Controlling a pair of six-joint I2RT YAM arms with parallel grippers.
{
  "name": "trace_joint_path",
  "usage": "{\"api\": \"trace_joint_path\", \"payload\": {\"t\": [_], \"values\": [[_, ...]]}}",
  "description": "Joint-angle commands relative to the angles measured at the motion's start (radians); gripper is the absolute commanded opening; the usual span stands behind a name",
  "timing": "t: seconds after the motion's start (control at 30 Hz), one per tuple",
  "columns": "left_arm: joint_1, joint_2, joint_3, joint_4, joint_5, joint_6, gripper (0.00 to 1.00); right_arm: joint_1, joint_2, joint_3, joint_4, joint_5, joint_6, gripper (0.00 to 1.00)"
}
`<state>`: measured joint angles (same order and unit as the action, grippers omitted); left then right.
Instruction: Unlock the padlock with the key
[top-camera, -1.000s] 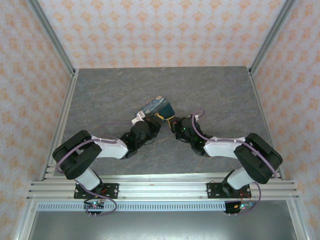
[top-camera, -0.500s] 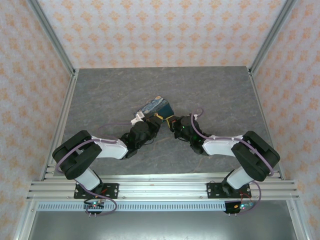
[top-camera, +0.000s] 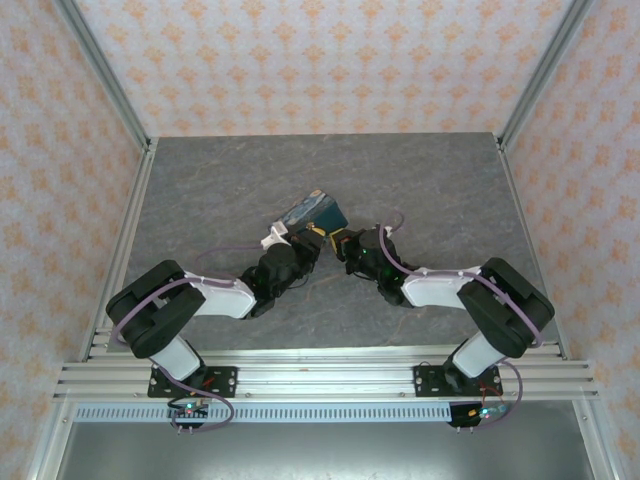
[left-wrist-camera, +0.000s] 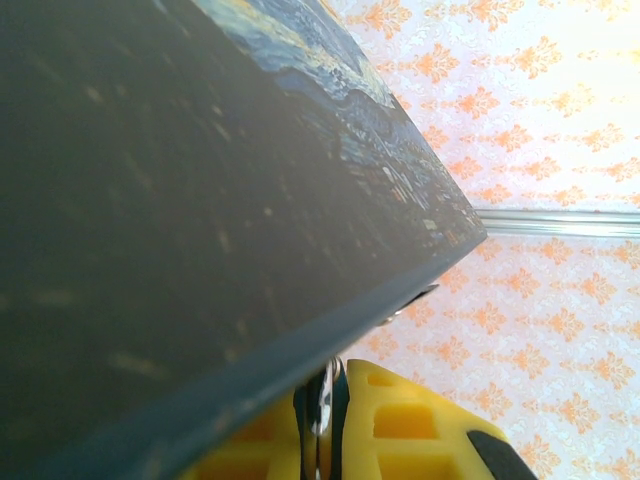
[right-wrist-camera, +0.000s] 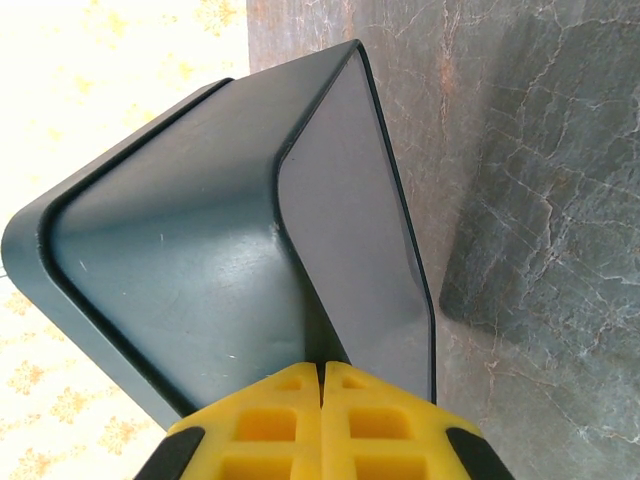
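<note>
**Padlock at the box's corner.** One padlock (top-camera: 319, 231), a tiny brass-tinted speck from overhead, sits at the near corner of the single swirl-print box (top-camera: 314, 212), roughly mid-table. It lies between the box and the tips of the two grippers, and its details are too small to read. The left gripper (top-camera: 311, 243) and right gripper (top-camera: 346, 244) meet at that corner from either side.

The left wrist camera looks along a dark face of the box (left-wrist-camera: 150, 200). It shows the left gripper (left-wrist-camera: 322, 378) with its yellow pads clenched on a thin dark-and-silver metal sliver (left-wrist-camera: 318, 400), too close to identify. The right wrist camera shows the teal side of the box (right-wrist-camera: 200, 230) and the right gripper (right-wrist-camera: 322, 368) pressed fully closed, with nothing visible between its pads.

One grey, marble-veined table (top-camera: 200, 190) carries it all, ringed by orange-patterned wallpaper (top-camera: 320, 60) and aluminium frame posts (top-camera: 102, 65).
</note>
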<state>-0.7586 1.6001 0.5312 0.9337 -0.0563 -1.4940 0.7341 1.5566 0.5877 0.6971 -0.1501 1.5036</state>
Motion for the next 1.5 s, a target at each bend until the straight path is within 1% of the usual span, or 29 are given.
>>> {"api": "trace_joint_path", "payload": {"t": [0.0,0.07,0.2,0.27,0.43,0.53,0.63,0.83,0.97,1.07,1.3,1.47], "values": [[-0.035,-0.012,0.005,0.115,0.069,0.006,0.0,0.032,-0.04,0.001,0.053,-0.107,-0.025,0.0],[-0.033,-0.025,-0.004,0.103,0.058,0.007,0.0,0.023,-0.068,-0.029,0.036,-0.091,-0.032,0.0],[-0.02,-0.071,-0.02,0.051,0.074,0.026,0.0,0.01,-0.154,-0.093,-0.039,-0.063,-0.056,0.0],[-0.015,-0.097,-0.034,0.009,0.078,0.035,0.0,0.007,-0.194,-0.109,-0.063,-0.057,-0.072,0.0],[-0.003,-0.154,-0.086,-0.032,0.096,0.032,0.0,0.007,-0.302,-0.133,-0.132,-0.041,-0.106,0.0],[-0.002,-0.205,-0.11,-0.09,0.094,0.052,0.0,0.007,-0.367,-0.169,-0.168,-0.01,-0.106,0.0],[0.0,-0.239,-0.132,-0.089,0.089,0.057,0.0,0.008,-0.407,-0.186,-0.177,0.002,-0.097,0.0],[0.0,-0.286,-0.143,-0.11,0.087,0.026,0.0,0.038,-0.4,-0.181,-0.143,0.052,-0.07,0.0],[0.001,-0.281,-0.161,-0.074,0.092,-0.031,0.0,0.066,-0.378,-0.16,-0.126,0.087,-0.062,0.0],[0.001,-0.282,-0.172,-0.051,0.093,-0.061,0.0,0.081,-0.337,-0.141,-0.112,0.092,-0.062,0.0],[0.001,-0.304,-0.162,-0.067,0.094,-0.082,0.0,0.12,-0.268,-0.103,-0.079,0.1,-0.06,0.0],[0.001,-0.33,-0.163,-0.098,0.087,-0.094,0.0,0.129,-0.232,-0.088,-0.058,0.103,-0.057,0.0]]}}
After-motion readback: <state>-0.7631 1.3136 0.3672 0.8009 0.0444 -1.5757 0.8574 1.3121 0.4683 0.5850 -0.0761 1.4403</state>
